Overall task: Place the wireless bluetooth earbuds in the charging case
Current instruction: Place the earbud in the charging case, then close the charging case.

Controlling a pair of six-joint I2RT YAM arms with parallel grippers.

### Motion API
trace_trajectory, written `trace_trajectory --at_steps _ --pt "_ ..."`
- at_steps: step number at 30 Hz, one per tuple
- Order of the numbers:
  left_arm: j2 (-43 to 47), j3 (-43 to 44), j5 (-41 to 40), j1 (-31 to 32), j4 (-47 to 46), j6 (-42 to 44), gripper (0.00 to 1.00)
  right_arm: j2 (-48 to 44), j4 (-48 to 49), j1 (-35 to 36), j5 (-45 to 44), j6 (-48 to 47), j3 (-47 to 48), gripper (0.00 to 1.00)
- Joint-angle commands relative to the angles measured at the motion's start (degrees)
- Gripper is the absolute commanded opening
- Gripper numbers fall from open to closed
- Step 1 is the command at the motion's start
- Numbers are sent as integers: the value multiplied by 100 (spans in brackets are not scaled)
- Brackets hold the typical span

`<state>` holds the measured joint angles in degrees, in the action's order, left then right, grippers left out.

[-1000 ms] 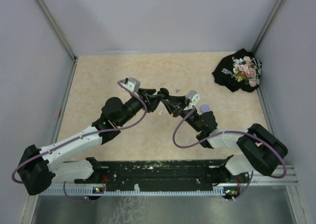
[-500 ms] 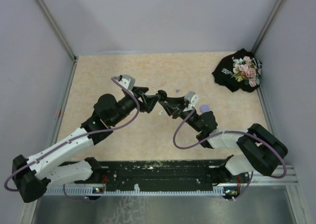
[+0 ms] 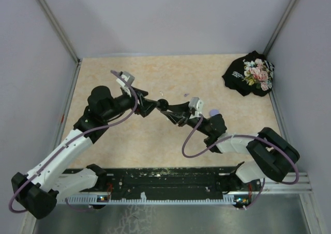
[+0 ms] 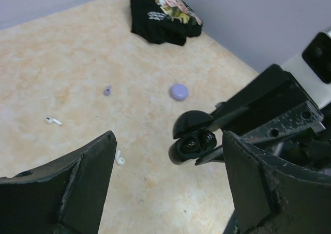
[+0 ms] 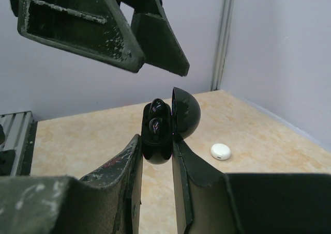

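A black charging case [image 5: 159, 141] is held upright with its lid [image 5: 187, 112] swung open, and my right gripper [image 5: 155, 144] is shut on its body. Two glossy black earbuds [image 5: 157, 118] sit in its wells. From above, the case [image 3: 162, 103] hangs over the middle of the table. My left gripper [image 4: 166, 141] stands open just left of the case [image 4: 182, 150], touching nothing. On the table lie two white earbuds [image 4: 52, 121] [image 4: 119, 158] and one purple earbud [image 4: 107, 90].
A lavender round case [image 4: 179, 92] lies on the table beyond the black one, and a white round case [image 5: 221, 151] lies to the right in the right wrist view. A black floral cloth [image 3: 251, 74] is bunched in the far right corner. Grey walls close in the table.
My left gripper has opened wide and drawn back to the left, away from the black case. The right gripper has kept its hold on the case, shifting slightly left.
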<state>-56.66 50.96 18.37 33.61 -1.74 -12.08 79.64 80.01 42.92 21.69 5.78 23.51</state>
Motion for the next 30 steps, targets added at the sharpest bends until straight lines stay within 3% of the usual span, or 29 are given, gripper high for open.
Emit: trace_trajectory --at_steps 1,11,20,30 --pt "120 218 1324 -133 248 -35 88 131 507 50 586 157 294 0" --pt "-240 379 2499 -497 368 -342 91 300 797 50 928 468 378 0" --pt "-581 423 2770 -548 428 -457 92 366 900 46 1046 641 472 0" --pt "-437 284 3363 -546 48 -512 86 546 725 50 1043 870 562 0"
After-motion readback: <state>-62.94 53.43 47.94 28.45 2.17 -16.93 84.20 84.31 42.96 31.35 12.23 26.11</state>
